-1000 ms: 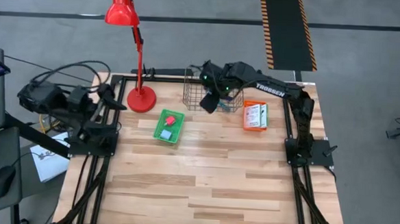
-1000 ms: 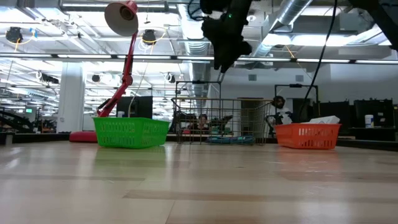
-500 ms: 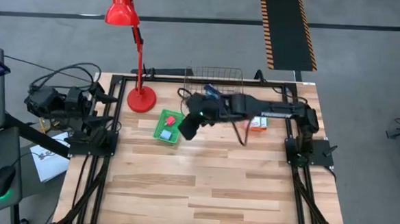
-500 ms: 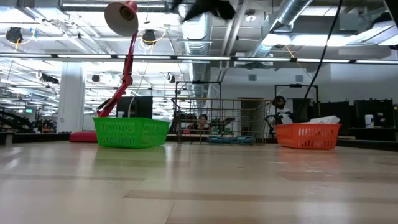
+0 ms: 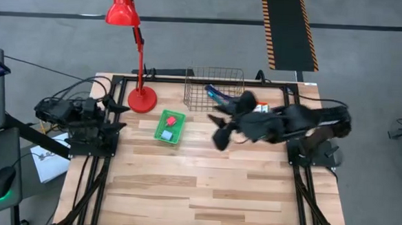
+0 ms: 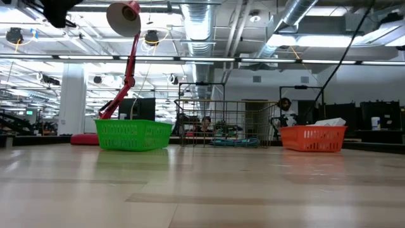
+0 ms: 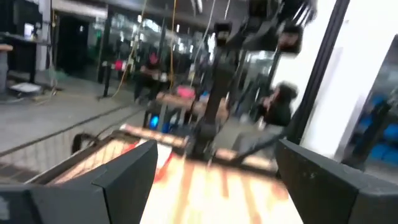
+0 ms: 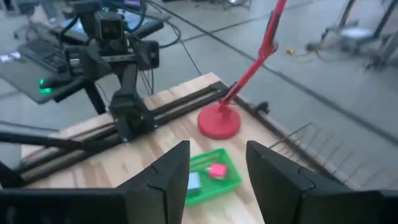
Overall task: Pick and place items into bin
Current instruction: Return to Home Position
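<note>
Right arm [image 5: 304, 121] has retreated, jaws spread empty, apart from pink-red piece [image 5: 171, 120] in basket [image 5: 180, 123].

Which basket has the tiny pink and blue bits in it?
The green basket, beside the red lamp: a pink-red piece and a light blue piece lie in it. The wire basket holds a dark-blue stick instead.

The left arm [image 5: 73, 111] and right arm [image 5: 290, 124] are showing black jointed housings, the left trailing looped black cables [image 5: 85, 83].

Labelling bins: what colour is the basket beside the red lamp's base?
The basket is green; the low view shows it best.
</note>
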Motion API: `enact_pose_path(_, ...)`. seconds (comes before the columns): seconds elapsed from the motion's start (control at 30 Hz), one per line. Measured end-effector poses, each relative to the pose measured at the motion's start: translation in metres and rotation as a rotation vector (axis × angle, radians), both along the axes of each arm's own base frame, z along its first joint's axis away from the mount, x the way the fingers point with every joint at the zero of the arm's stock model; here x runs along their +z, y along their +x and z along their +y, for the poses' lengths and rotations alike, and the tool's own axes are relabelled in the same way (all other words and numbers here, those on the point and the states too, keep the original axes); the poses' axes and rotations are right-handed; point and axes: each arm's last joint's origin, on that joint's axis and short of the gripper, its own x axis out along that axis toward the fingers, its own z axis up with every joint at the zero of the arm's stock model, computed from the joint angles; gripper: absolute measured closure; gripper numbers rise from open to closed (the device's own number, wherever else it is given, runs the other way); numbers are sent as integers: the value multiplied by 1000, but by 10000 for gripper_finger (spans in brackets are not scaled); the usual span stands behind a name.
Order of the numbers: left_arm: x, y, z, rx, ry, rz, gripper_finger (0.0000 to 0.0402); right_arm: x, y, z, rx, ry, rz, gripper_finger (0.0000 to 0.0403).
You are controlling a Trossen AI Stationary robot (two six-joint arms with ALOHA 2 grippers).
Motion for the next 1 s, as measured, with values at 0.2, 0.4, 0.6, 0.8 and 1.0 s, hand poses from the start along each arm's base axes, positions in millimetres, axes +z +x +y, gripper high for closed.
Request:
enact_pose_path(0.2, -21, 14, -7, -43, -39, -51, 88, 30, -51, -24, 99, -86, 35, 248)
enact_pose_path(0.4, -52, 32, -14, -20, -51, -122, 88, 43, -100, -61, 181, -104, 30, 251)
enact_pose_path(0.6, -86, 42, -15, 99, -110, -176, 88, 26, -141, -89, 284, -85, -58, 251)
enact_pose_path(0.8, -88, 43, -14, 149, -83, -165, 88, -13, -179, -104, 358, -68, -201, 248)
enact_pose_path(1.0, -88, 42, -13, 180, -82, -162, 88, -71, -214, -108, 282, -21, -297, 252)
